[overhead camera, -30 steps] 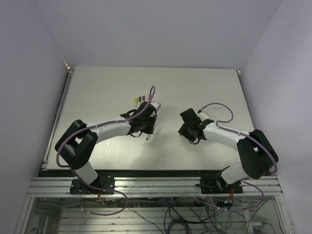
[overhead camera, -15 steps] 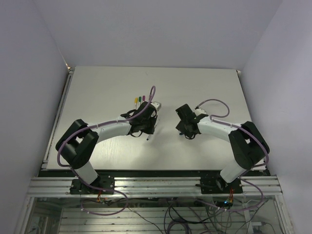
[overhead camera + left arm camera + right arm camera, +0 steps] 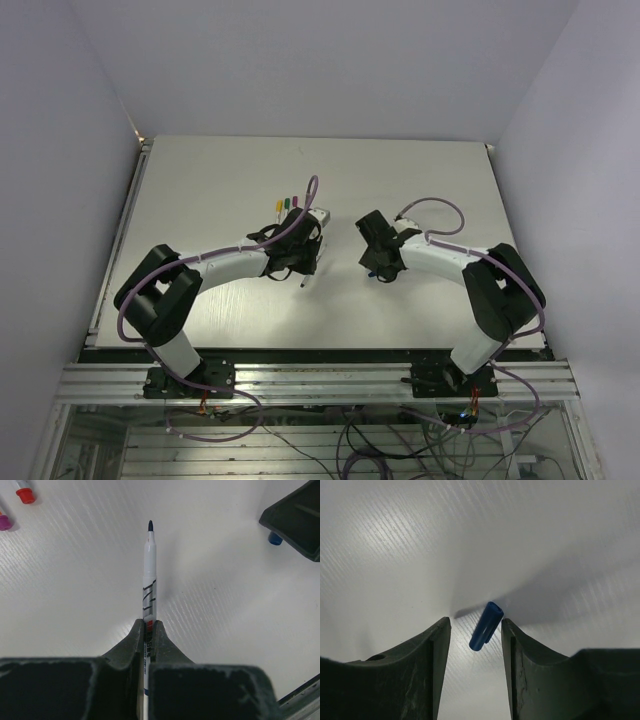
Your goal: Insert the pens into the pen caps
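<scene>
White table (image 3: 200, 180) fills most of the top view, both arms reaching in twd its middle. L arm (image 3: 225, 265) stretches fwd and to the right. R arm (image 3: 450, 265) folds back twd the left, so the two wrists end up near each other, not touching.

L gripper (image 3: 148, 626): clamped tight on a pen (image 3: 149, 575), the thin white barrel pinched btwn both fingers. Barrel sticks straight out ahead of the jaws, w/ black print on it and a dark uncapped tip at the far end, above the table.

R gripper (image 3: 475, 621): jaws apart, straddling the blue cap (image 3: 486, 625). Cap sits tilted btwn the two fingers w/ a gap on the left side. Its upper end is v. close to the right finger; can't tell if touching. Not squeezed.

In the L wrist view the same cap shows as a blue dot under the R gripper, well to the right of the pen tip.

Small stuff: yellow piece (image 3: 277, 209), green piece (image 3: 286, 204) and purple piece (image 3: 294, 201) lie side by side just beyond the L gripper. L wrist view also shows a red piece (image 3: 25, 495) next to the purple one. Too small to say if they're caps or pen ends.
</scene>
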`<state>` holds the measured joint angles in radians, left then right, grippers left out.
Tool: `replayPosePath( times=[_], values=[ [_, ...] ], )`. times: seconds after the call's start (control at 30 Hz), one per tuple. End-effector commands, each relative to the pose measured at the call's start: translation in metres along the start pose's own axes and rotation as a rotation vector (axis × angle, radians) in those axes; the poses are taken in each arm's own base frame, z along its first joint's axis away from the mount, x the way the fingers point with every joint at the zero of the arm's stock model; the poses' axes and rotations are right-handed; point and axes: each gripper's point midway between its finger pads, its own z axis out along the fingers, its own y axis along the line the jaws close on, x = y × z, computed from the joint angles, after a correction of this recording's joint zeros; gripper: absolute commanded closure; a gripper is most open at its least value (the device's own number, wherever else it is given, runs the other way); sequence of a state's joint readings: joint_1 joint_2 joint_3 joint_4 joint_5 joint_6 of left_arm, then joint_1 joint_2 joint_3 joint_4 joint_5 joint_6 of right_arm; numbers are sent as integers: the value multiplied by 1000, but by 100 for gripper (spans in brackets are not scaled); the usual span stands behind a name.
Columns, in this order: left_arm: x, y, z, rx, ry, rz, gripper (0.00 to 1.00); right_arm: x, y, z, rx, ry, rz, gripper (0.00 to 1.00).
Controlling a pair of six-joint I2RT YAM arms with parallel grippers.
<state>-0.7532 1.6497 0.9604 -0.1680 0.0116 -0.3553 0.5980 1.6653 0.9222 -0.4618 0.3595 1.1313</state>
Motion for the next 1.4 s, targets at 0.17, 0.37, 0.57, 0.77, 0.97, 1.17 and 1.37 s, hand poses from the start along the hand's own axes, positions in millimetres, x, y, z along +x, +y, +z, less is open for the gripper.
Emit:
replayPosePath(
  times=[0.17, 0.37, 0.57, 0.77, 0.97, 1.17, 1.37],
  values=[
    [-13, -3, 0, 25, -31, -12, 93, 42, -67, 9, 205, 116, -110, 65],
    [-13, -4, 0, 26, -28, -11, 93, 48, -72, 20, 231, 130, -135, 68],
    [-13, -3, -1, 25, -33, -13, 93, 61, -83, 29, 262, 173, -186, 71],
    [-14, -4, 0, 34, -32, -16, 93, 72, -94, 33, 295, 210, -231, 93],
    [-13, -4, 1, 33, -29, -17, 93, 79, -97, 36, 269, 232, -267, 100],
    [-18, -2, -1, 23, -46, -21, 93, 38, -55, 29, 135, 75, -271, 100],
    [-32, -6, -8, 34, -105, -43, 93, -37, 19, -11, -114, -185, -186, 100]
  ],
)
